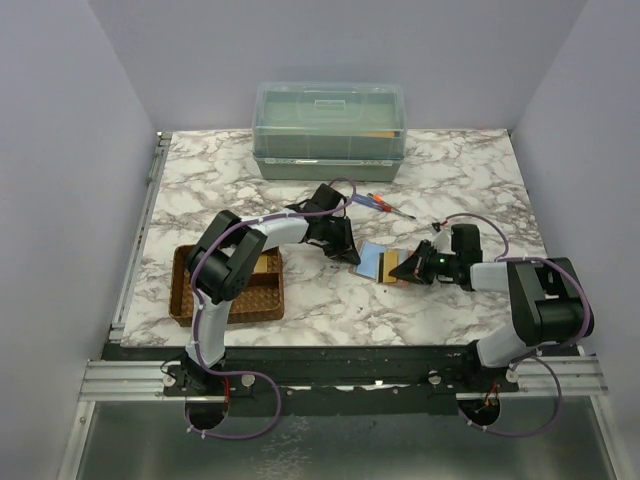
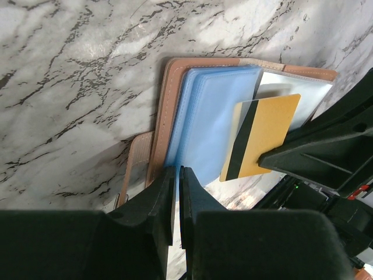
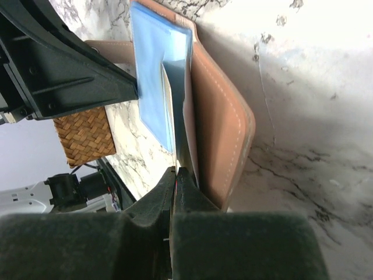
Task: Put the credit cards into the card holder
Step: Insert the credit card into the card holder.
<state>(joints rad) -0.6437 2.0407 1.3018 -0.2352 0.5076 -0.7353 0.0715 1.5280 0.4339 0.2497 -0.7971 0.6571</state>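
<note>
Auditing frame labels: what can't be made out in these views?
1. Top view: card holder slots, too small, crowded by left pincer and right pincer.
2. Top view: tray contents, left arm crosses it.
3. Left wrist: gold card lower corner, behind right pincer.
4. Right wrist: gold card edge-on, insertion depth unclear.
5. Top view: box contents, lid translucent.

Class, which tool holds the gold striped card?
The right tool: it pinches the gold card; the left tool clamps the blue sleeves of the card holder.

Card holder [image 2: 164, 111] — stitched matt leather (glossy blue plastic sleeves [image 2: 215, 116]); marble-look table [image 2: 76, 87].
</note>
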